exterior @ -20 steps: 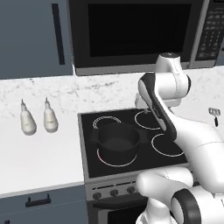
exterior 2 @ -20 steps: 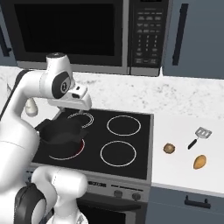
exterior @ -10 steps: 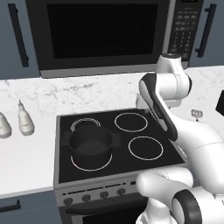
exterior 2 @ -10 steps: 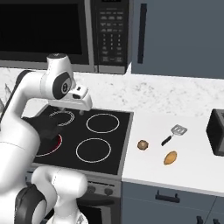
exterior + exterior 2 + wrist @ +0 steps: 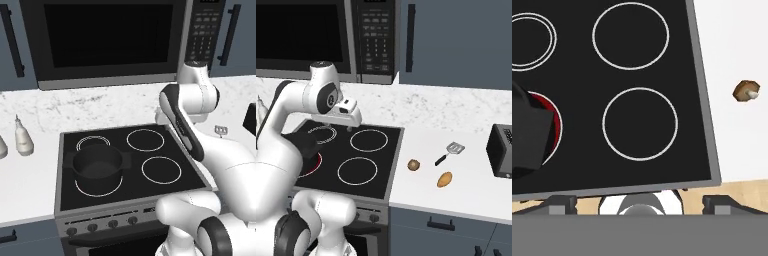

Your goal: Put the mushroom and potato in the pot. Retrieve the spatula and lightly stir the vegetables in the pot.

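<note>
The bench (image 5: 466, 185) beside the stove (image 5: 363, 160) carries the food. The pot (image 5: 98, 166) sits empty on the stove's front left ring. The spatula (image 5: 449, 152), potato (image 5: 444, 179) and mushroom (image 5: 414, 165) lie together on the bench, well apart from the pot. I think the mushroom comes first: reach over it, come straight down, pinch gently. The arm is bent high over the stove, and the hand (image 5: 342, 126) points down, wide open, holding nothing.

Black four-ring glass cooktop (image 5: 150, 192) set in white speckled stone counter (image 5: 456, 112); black built-in microwave (image 5: 110, 40) above, slate-blue cabinet doors (image 5: 456, 40), black toaster (image 5: 501, 150) far right.
</note>
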Robot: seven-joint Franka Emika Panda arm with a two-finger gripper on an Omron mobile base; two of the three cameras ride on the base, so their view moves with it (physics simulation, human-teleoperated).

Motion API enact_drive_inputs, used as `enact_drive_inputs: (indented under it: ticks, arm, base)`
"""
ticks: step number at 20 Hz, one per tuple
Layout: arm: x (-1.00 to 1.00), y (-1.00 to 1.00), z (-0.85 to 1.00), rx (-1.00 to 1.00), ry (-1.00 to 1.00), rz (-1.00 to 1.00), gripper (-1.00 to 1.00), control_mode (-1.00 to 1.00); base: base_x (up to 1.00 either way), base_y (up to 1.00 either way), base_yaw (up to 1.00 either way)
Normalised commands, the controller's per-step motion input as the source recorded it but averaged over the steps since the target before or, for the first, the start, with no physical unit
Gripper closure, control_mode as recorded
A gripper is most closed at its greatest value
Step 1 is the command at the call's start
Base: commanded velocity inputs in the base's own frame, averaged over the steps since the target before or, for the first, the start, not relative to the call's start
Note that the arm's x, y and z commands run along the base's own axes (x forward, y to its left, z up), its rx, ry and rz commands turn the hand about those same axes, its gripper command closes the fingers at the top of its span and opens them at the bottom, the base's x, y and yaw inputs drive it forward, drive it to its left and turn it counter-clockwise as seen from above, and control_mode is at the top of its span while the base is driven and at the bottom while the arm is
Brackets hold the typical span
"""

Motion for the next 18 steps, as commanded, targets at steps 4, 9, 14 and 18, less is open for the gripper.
enact_drive_inputs:
  ticks: [4,9,14,18]
  arm:
    - [-0.09,-0.71,-0.07,0.0,0.0,-0.01,-1.0,-1.0]
    - [-0.04,-1.0,-0.04,-0.09,0.0,-0.1,-1.0,-1.0]
    - [0.29,-1.0,-0.68,-0.03,0.07,-0.11,-1.0,-1.0]
    - [0.67,-0.92,-1.0,-0.06,0.05,-0.02,-1.0,-1.0]
  base:
    - [0.0,0.0,0.0]
    - [0.0,0.0,0.0]
    - [0.0,0.0,0.0]
    - [0.0,0.0,0.0]
